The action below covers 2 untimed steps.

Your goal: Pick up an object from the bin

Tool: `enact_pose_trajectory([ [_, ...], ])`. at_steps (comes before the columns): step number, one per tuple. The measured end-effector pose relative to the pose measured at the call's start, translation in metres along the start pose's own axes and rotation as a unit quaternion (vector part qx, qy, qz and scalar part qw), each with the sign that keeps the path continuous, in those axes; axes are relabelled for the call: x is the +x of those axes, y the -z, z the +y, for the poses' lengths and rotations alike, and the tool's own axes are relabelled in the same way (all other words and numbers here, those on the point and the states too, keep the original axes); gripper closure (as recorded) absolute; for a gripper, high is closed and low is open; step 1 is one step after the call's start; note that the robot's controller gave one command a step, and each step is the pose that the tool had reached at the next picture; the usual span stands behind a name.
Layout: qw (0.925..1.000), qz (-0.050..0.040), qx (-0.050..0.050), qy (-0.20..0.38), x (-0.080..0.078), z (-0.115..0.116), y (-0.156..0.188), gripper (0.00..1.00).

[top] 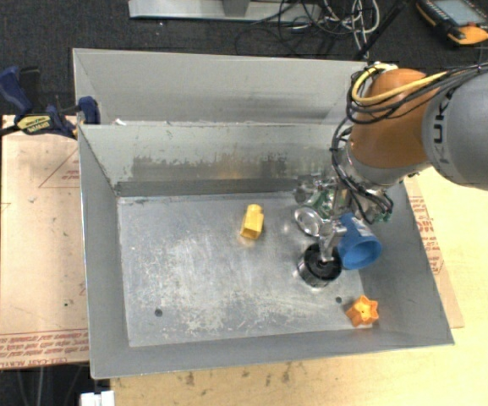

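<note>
My gripper hangs below the arm's wrist over the right part of the bin floor, reaching down close to it. A blue cup lies on its side right against the gripper's right side; whether it is held I cannot tell. Directly under the gripper sits a small black round thing on the floor. A small orange piece lies near the front right corner, a little below and right of the gripper. A yellow block lies to the gripper's left, near the middle of the bin.
The arm with its orange cover and cables comes in from the right over the bin's right wall and hides the floor behind the gripper. The bin's walls slope inward, and the back wall is close behind the gripper.
</note>
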<state>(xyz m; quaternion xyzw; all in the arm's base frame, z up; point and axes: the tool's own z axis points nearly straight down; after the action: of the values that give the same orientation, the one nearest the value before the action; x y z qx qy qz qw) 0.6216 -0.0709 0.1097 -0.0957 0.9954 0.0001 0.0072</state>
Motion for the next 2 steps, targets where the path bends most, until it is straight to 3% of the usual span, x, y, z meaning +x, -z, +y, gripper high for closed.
enact_pose_trajectory([
  [1, 0.9991, 0.0008, -0.001, 0.042, -0.004, -0.012, -0.012, 0.00],
  [2, 0.9999, 0.0071, -0.014, 0.006, -0.022, -0.068, -0.002, 0.00],
])
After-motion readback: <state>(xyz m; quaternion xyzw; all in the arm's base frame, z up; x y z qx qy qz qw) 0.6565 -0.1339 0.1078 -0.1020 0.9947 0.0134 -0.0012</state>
